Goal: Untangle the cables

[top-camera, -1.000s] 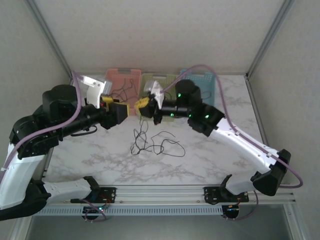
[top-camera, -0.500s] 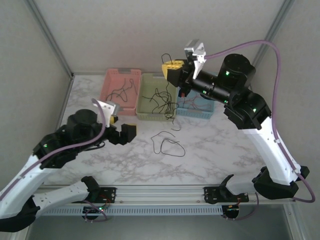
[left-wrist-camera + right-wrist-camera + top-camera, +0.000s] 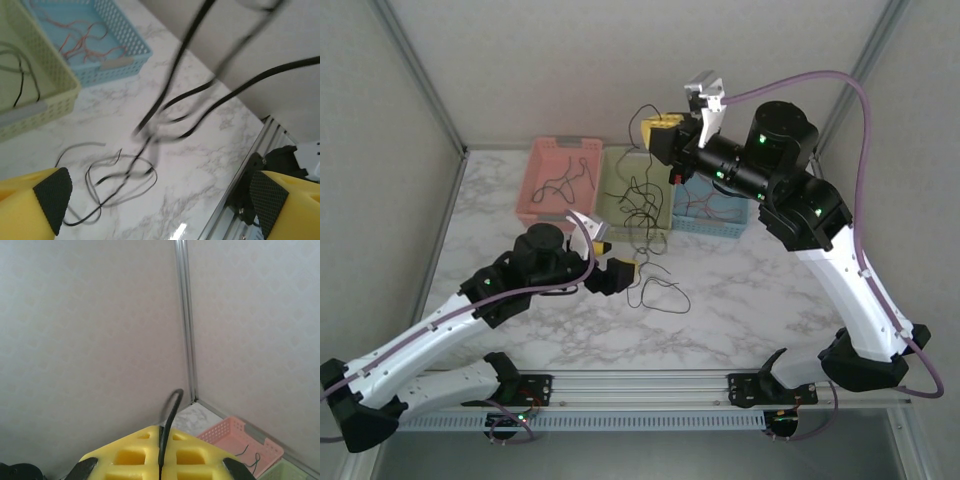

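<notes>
The right hand (image 3: 652, 130) is raised high above the far row of baskets. In the right wrist view its 2 yellow fingers (image 3: 130, 457) are pressed together on a thin black cable (image 3: 171, 410), which is pinched in the seam between them and arches up over the tips. In the top external view that cable hangs down from the hand in loose bends over the green basket (image 3: 610, 228), and its lower end reaches the worktop (image 3: 760, 300) just in front of the basket.

The left hand (image 3: 624, 271) is well above the worktop, near the front of the green basket. Its fingers are spread wide apart: the left wrist view shows 1 black pad (image 3: 52, 200) at each bottom corner, with nothing between them. The hanging cable crosses that view, blurred, in front of the camera. Beyond the fingers, a separate black cable loop (image 3: 658, 290) lies flat on the marble, just beside the left hand and apart from the baskets.

3 baskets stand side by side at the far edge. The pink basket (image 3: 542, 150) on the left holds black cables (image 3: 565, 182), the green one in the middle holds more black wire, and the blue basket (image 3: 131, 35) on the right holds red-brown cables (image 3: 82, 42).
</notes>
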### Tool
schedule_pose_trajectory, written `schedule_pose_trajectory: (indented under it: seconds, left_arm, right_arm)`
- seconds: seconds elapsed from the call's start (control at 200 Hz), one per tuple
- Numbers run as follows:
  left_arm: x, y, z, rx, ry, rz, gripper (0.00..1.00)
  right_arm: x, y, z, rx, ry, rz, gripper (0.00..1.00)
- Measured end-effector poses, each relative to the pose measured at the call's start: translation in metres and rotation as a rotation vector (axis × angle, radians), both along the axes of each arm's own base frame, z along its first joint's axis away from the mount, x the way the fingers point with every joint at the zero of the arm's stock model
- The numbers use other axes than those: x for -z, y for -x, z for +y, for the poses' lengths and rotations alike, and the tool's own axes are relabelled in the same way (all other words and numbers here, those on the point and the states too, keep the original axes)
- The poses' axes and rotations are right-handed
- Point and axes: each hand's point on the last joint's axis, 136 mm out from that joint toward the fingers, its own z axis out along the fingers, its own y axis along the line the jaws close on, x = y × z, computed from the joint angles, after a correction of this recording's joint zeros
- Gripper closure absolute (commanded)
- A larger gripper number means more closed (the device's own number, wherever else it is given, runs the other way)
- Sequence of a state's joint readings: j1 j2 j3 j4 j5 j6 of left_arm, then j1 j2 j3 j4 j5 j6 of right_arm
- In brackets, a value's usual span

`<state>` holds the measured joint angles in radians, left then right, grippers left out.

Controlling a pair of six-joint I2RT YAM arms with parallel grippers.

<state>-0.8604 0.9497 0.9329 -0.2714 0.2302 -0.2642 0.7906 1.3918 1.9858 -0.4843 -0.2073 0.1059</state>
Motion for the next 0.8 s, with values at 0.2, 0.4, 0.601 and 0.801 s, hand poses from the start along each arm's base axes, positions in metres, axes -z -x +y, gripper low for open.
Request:
schedule_pose_trajectory:
  seconds: [0.2, 0.4, 0.601, 0.801]
  left_arm:
    - [0.007, -0.009, -0.017, 0.035, -0.013, -0.027, 0.28]
    - [0.003, -0.015, -0.017, 0.018, -0.016, -0.064, 0.37]
    - [-0.008, -0.023, -0.017, -0.013, 0.011, -0.108, 0.30]
    - [-0.009, -0.024, -0.017, -0.006, -0.002, -0.140, 0.31]
  right_arm:
    - [0.007, 0.000, 0.002, -0.008, 0.003, 0.024, 1.00]
    - [0.015, 0.001, 0.006, -0.029, 0.014, 0.044, 1.00]
    - [0.015, 0.003, 0.004, -0.028, 0.012, 0.042, 1.00]
    - [0.008, 0.008, -0.001, -0.032, -0.003, 0.032, 1.00]
